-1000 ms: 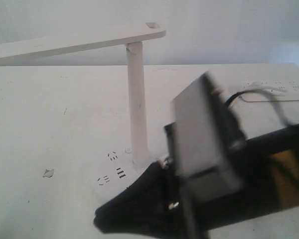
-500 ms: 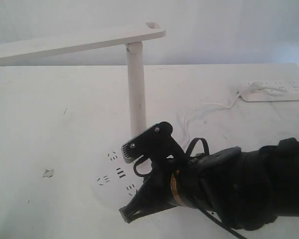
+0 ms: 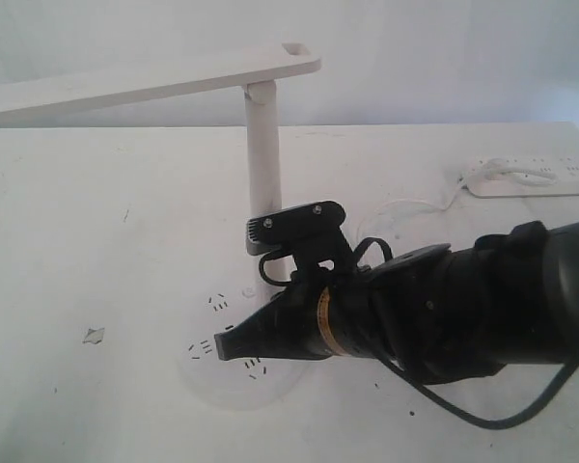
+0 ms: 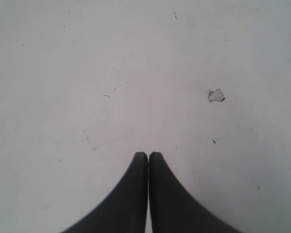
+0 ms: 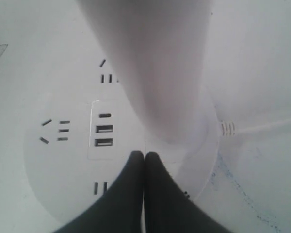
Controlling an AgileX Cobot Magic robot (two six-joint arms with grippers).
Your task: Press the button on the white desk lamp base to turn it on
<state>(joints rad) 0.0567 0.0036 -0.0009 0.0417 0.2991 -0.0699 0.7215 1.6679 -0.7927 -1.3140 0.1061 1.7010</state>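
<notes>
The right pincer (image 3: pixel 222 345), its tips together, is poised over the white desk lamp base (image 3: pixel 217 391), which sits on the counter (image 3: pixel 96 222). The left pincer (image 4: pixel 148 156), also closed, is positioned over bare counter. The button is not discernible; no glow is seen, so pressing is judged outstanding. Farther back, a power strip (image 3: pixel 536 178) lies before a pale wall (image 3: pixel 415 58).

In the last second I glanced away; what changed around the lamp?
The right arm swung in; its shut fingers moved from the edge of the lamp base to over its socket slots. Nothing grasped. Lamp and power strip stayed put.
</notes>
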